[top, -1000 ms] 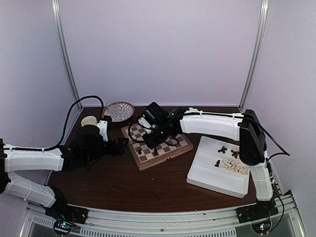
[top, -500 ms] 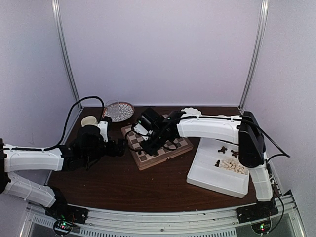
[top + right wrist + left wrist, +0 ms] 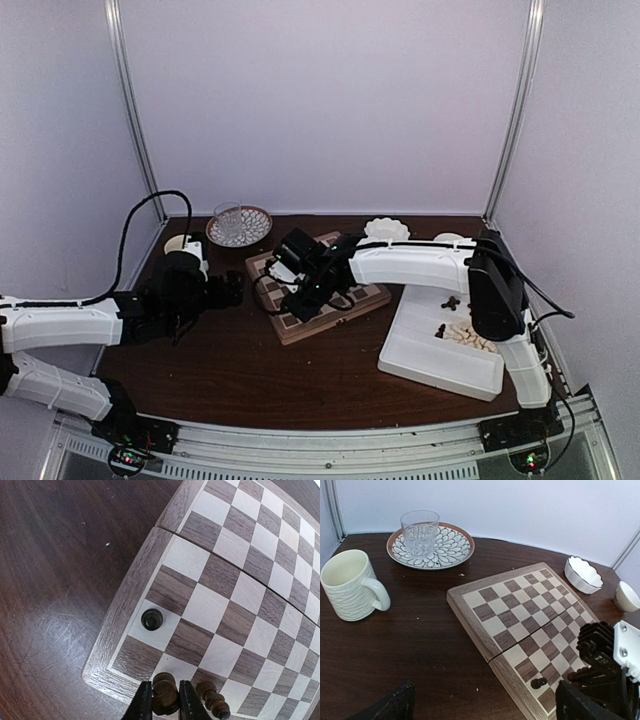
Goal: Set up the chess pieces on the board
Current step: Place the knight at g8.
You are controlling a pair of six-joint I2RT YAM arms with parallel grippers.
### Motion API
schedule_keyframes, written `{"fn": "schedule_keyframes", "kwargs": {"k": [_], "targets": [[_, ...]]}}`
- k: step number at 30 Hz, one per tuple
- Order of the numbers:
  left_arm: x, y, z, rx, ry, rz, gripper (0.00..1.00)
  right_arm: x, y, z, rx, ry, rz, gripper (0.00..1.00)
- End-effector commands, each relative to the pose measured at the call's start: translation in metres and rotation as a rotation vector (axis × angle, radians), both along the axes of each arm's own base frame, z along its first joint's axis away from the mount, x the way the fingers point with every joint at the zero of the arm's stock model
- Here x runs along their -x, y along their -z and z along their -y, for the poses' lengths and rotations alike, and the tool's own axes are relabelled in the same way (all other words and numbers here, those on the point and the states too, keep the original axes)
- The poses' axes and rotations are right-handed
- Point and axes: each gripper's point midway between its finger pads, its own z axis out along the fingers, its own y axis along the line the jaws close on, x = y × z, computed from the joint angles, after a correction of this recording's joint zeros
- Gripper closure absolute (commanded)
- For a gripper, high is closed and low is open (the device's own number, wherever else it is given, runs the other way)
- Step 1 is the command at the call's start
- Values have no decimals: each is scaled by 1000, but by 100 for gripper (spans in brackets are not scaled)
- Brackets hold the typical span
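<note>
We grip a dark piece (image 3: 165, 694) at a corner of the board (image 3: 227, 592).
Our left gripper (image 3: 231, 290) hangs wide open and holds nothing, near the board's left edge. A dark pawn (image 3: 152, 619) stands on a pale edge square. Just beside it, our right gripper (image 3: 165, 701) pinches the dark piece. Cream pieces (image 3: 476, 337) lie in the white tray (image 3: 430, 368), far right.
</note>
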Motion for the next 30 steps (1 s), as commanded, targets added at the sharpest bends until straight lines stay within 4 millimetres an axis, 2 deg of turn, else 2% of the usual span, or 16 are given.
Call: {"fn": "schedule_keyframes", "kwargs": {"k": [1, 9, 12, 30], "targets": [[-4, -17, -22, 50, -126, 51, 2, -6, 0, -2, 19, 7, 28, 100], [-3, -21, -22, 57, -117, 67, 2, -9, 5, 1, 44, 13, 45, 99], [-4, -20, -19, 50, -104, 62, 2, -9, 6, 2, 50, 11, 43, 93], [-3, -21, -17, 40, -87, 68, 2, -7, 6, 0, 50, -1, 30, 76]]}}
